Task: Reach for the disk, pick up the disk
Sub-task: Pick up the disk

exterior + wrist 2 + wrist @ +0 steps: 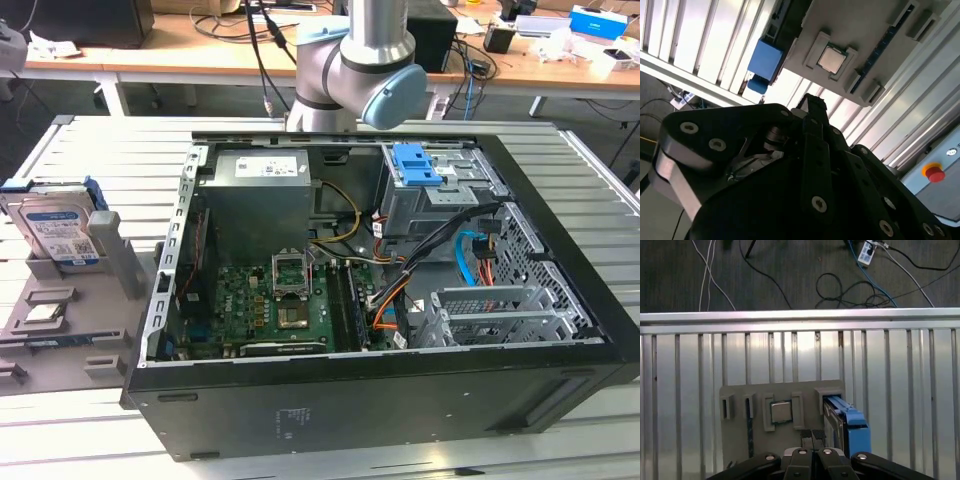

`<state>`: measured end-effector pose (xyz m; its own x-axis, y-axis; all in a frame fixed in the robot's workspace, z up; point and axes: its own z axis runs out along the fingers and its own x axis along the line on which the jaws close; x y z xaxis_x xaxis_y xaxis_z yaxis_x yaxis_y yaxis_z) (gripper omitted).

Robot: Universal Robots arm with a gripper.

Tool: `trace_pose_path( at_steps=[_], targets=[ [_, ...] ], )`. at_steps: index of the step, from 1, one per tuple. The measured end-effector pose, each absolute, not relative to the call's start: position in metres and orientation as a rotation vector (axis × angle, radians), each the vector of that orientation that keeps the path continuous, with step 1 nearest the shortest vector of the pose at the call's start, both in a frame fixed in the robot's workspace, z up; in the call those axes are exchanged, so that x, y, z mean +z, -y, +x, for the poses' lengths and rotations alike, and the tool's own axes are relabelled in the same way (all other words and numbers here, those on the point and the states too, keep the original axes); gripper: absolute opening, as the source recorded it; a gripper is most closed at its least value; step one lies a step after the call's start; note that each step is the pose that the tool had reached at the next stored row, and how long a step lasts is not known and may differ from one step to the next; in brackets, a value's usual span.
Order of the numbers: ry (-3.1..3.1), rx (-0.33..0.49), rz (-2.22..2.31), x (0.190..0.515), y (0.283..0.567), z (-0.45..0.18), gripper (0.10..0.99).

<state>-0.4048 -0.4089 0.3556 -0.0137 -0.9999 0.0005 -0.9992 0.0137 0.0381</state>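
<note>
The disk (55, 228) stands upright on its edge in a slot of a grey holder (118, 262) at the exterior view's left, its white-and-blue label facing the camera. In the first wrist view I look down on the disk (846, 421) edge-on, with its blue bracket on top. My gripper (812, 438) hangs above the holder, beside the disk and apart from it, fingers together with nothing between them. The second wrist view shows the gripper (812, 104) in front of the holder, and the disk's blue bracket (765, 62) off to one side.
A processor chip (781, 411) sits in a pocket of the grey holder (740, 395) next to the disk. An open computer case (380, 290) takes up the middle of the slatted metal table (90, 150). Cables (850, 285) lie on the floor past the table's edge.
</note>
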Motion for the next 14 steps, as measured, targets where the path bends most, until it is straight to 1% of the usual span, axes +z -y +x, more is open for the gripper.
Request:
trace_pose_path(
  at_steps=[14],
  targets=[
    [2.139,-0.040,2.262,0.3556,0.4089,-0.4048,0.106]
  ],
)
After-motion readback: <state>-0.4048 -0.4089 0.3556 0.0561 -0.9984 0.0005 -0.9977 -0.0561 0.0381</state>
